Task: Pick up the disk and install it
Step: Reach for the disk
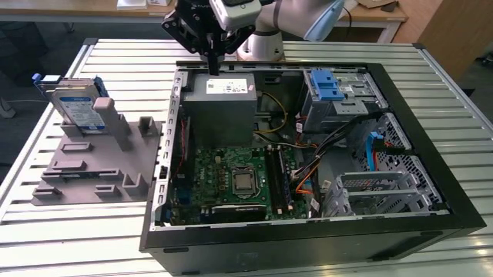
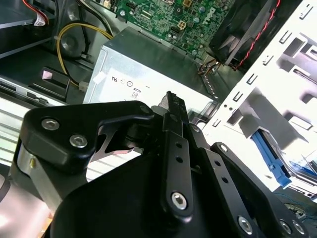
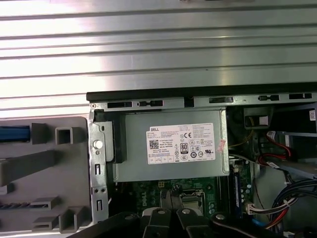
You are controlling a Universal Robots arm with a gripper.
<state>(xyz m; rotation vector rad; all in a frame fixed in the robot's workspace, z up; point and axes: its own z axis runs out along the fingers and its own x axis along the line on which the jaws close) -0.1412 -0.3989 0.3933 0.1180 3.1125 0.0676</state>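
Observation:
The disk [image 1: 77, 108], silver with a white-and-blue label and blue rails, stands upright in a grey holder [image 1: 100, 167] at the exterior view's left, outside the computer case. My gripper [image 1: 210, 69] hangs far from it, over the back edge of the open case, just above the grey power-supply box [image 1: 223, 109]. Its fingers are shut with nothing between them. In both wrist views the closed black fingertips [image 3: 171, 194] [image 2: 172, 99] point at the power-supply box [image 3: 173, 148]. A blue strip of the disk [image 3: 15, 134] shows beside the holder in the first wrist view.
The black case [image 1: 308, 248] lies open on a slatted metal table [image 1: 77, 231]. Inside are the green motherboard [image 1: 231, 179], a silver bay with a blue latch [image 1: 335, 92], an empty silver cage [image 1: 377, 193] and loose cables [image 1: 308, 167].

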